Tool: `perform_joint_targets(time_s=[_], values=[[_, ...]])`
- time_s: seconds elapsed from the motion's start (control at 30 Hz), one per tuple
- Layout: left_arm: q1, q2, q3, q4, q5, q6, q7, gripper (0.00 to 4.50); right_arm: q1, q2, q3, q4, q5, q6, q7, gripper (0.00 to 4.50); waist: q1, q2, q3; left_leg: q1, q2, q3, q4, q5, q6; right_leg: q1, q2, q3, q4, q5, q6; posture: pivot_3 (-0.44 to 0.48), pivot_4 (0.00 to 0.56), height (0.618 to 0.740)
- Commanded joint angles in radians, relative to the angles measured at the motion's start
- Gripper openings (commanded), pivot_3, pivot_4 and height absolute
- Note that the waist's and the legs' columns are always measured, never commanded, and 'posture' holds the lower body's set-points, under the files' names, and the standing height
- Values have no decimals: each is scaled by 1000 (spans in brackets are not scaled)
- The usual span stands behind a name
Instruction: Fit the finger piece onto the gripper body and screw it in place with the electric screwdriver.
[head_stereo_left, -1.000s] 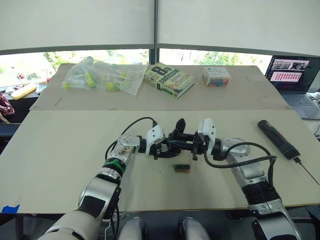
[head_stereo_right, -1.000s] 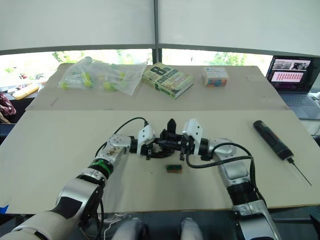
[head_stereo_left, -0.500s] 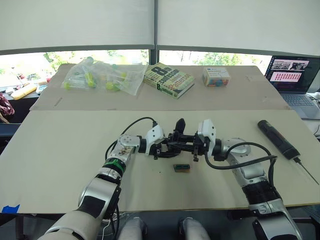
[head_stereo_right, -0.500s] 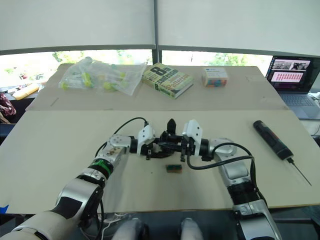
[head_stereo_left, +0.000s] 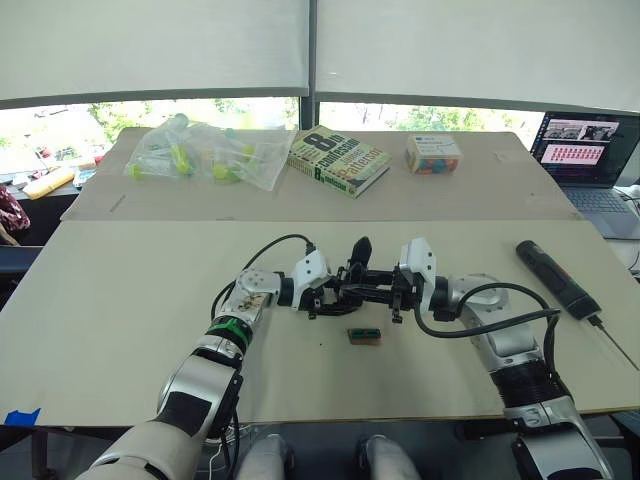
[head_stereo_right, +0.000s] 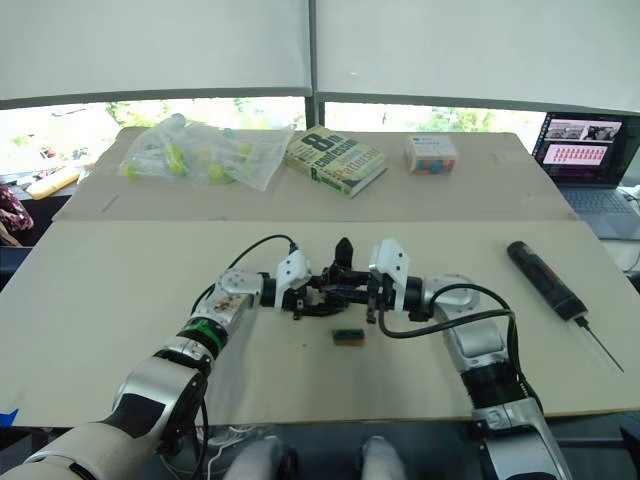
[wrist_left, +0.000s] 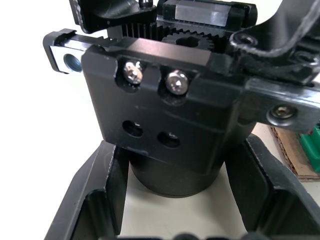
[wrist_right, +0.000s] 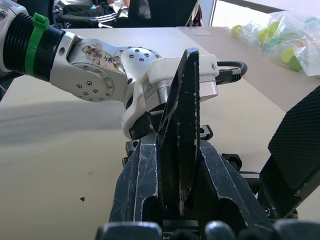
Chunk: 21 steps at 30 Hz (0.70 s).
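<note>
- We see both arms meeting over the middle of the desk, with the gripper body held between them just above the surface.
- Our left gripper has its fingers set about half open around the round base of the gripper body, one on each side and pressing on it; the block's face, with two silver screws above two bare holes, is turned toward the left wrist.
- Our right gripper has its fingers pinched on the finger piece, which stands upright between them with its pointed end away from the wrist.
- In the head views the finger piece sits at the right side of the gripper body; we cannot tell whether it is seated on it.
- The pointed black finger of the gripper body sticks up and away from us.
- A small green-brown box lies on the desk just in front of the two grippers, apart from them.
- The electric screwdriver lies flat on the desk well to our right, its thin bit pointing toward the near right edge, untouched.
- On the far part of the desk lie a clear bag of yellow-green items, a book and a small colourful box.
- An open laptop stands at the far right.
</note>
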Motion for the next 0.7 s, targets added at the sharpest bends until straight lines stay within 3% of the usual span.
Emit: perform_joint_targets(time_s=[0.03, 0.7], values=[[7, -7, -9, 11, 14, 3, 2, 2295, 6, -23, 4, -27, 0, 43, 9, 424, 0, 0, 0, 0, 0, 0, 0, 0, 0, 0, 0, 0, 0, 0, 0, 0, 150, 740], [21, -5, -13, 3, 13, 9, -8, 2295, -13, -34, 27, -34, -54, 142, -87, 419, -2, 0, 0, 2, 0, 0, 0, 0, 0, 2, 0, 0, 0, 0, 0, 0, 150, 740]])
